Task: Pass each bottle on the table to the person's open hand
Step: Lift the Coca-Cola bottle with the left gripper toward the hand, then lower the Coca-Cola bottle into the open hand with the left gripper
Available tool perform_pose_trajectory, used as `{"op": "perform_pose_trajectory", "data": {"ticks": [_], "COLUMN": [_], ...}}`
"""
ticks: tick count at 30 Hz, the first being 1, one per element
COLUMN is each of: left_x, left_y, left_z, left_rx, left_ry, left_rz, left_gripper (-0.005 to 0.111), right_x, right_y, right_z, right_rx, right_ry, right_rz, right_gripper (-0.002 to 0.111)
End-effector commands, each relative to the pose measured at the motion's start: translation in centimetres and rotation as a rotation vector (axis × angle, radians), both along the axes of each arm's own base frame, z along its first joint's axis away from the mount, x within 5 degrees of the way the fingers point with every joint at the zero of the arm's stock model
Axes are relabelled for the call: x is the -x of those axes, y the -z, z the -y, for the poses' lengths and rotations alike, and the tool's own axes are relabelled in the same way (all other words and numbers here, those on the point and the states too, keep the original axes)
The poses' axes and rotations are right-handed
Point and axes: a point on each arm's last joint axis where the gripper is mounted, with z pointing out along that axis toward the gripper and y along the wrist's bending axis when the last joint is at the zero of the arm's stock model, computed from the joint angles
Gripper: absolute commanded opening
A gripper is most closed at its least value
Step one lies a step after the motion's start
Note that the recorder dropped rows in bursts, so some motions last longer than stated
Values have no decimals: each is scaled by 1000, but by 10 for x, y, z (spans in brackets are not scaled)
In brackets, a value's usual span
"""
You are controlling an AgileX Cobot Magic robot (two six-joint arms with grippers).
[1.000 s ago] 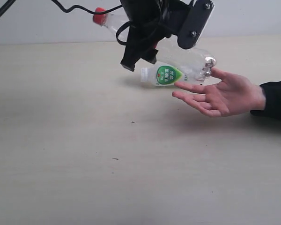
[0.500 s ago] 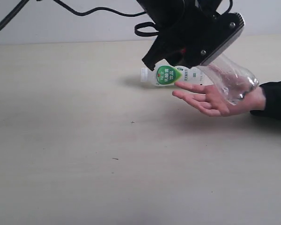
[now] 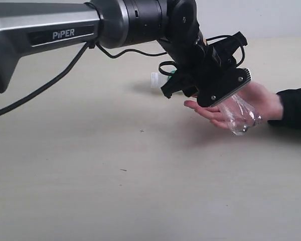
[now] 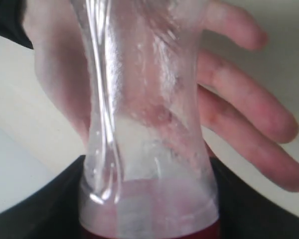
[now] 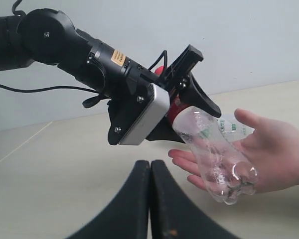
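Note:
My left gripper (image 3: 216, 70) is shut on the red-labelled middle of the clear bottle (image 3: 239, 116). The bottle tilts down, its base resting on or just above the fingers of the person's open hand (image 3: 263, 98). In the left wrist view the clear bottle (image 4: 149, 124) fills the frame over the palm (image 4: 239, 99). The white green-labelled bottle (image 3: 155, 79) lies on the table (image 3: 90, 175) behind the gripper, mostly hidden. My right gripper (image 5: 150, 167) is shut and empty, well above the table, facing the handover. The yellow and illustrated bottles are out of view.
The left arm (image 3: 65, 30) stretches across the upper part of the exterior view, with a black cable (image 3: 35, 95) hanging from it. The person's dark sleeve (image 3: 296, 108) enters from the right edge. A pale wall stands behind the table.
The left arm has swung right and down, carrying the clear bottle from high above the table until its base reaches the person's hand. The hand has stayed in place.

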Motion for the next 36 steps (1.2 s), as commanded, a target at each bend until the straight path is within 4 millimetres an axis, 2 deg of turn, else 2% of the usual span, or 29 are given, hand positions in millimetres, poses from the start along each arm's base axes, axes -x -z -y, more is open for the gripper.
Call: {"op": "perform_pose_trajectory", "data": {"ticks": [1, 8, 14, 20, 23, 28, 30, 36], "left_x": [-3, 0, 6, 7, 8, 9, 9, 9], "left_y": [4, 18, 16, 16, 17, 17, 17, 17], "left_z": [4, 12, 22, 23, 23, 24, 24, 24], "left_rx": [20, 57, 111, 124, 123, 134, 137, 137], "left_ry": [-5, -18, -20, -27, -27, -36, -41, -41], "left_rz": [18, -25, -24, -47, -67, -78, -82, -82], "left_gripper": [0, 0, 0, 2, 16, 51, 56, 62], "right_x": [0, 0, 0, 0, 0, 0, 0, 1], "right_y": [1, 1, 1, 1, 1, 1, 1, 3], "right_z": [0, 0, 0, 0, 0, 0, 0, 0], "right_rx": [10, 10, 10, 10, 10, 10, 10, 17], "right_ry": [-1, -1, -1, -1, -1, -1, -1, -7], "right_rz": [8, 8, 8, 8, 8, 8, 8, -4], "right_gripper": [0, 0, 0, 0, 0, 0, 0, 0]}}
